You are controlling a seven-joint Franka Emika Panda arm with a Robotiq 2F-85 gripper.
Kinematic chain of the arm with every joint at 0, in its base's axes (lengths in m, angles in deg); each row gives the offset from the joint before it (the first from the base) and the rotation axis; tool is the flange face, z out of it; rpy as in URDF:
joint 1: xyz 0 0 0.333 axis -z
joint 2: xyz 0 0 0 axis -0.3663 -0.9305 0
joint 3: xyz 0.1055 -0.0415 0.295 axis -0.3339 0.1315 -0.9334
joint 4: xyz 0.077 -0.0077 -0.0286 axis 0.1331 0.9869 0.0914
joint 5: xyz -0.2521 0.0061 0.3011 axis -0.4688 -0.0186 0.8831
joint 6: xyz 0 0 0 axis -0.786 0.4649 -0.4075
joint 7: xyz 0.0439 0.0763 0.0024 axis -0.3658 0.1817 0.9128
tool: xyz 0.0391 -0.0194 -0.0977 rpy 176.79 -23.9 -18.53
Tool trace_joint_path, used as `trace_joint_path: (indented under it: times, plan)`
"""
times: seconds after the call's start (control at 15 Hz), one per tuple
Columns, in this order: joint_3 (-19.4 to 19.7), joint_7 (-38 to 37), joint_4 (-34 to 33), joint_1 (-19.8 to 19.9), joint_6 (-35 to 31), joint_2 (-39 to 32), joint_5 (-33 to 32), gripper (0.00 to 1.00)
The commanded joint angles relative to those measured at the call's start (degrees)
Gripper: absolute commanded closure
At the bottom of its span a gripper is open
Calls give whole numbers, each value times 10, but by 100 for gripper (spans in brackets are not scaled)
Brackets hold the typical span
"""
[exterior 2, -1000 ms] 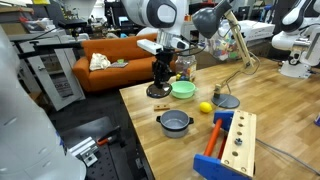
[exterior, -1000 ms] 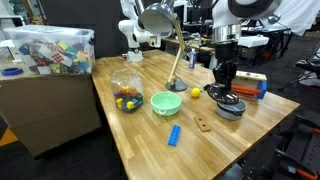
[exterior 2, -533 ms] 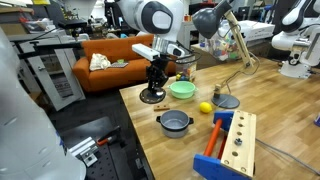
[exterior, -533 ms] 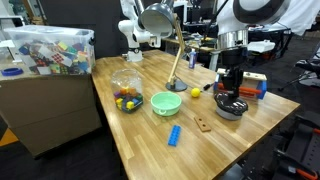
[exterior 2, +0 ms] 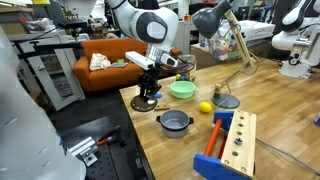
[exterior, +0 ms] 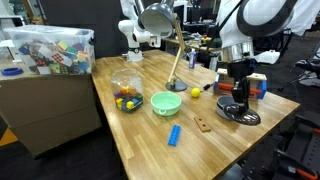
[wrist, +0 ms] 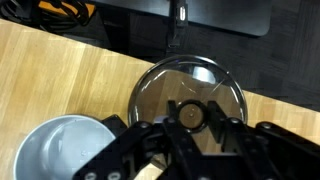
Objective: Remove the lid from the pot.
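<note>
In the wrist view the pot [wrist: 45, 150] runs off the picture's bottom edge. The gripper [wrist: 193, 120] covers the near rim of the lid [wrist: 160, 85]. Its 2 fingers are blurred and cut off below.

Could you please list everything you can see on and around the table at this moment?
pot: one, silvery, uncovered, on the wooden table
lid: one, clear glass, held near the table edge, off the pot
bowl: one, green, mid-table
clear container: one, coloured pieces inside, beside the bowl
round thing: one, yellow, beyond the bowl
lamp: one, dark grey shade
gripper: one, black, shut on the lid
</note>
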Motion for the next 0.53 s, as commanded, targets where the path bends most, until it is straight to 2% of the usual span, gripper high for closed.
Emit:
trace_joint_path:
  times: [0.0,0.47]
  plan:
    - [-5,5,-7,-3,5,-35,-11,91]
    - [-16,-12,-72,-18,12,-139,-23,91]
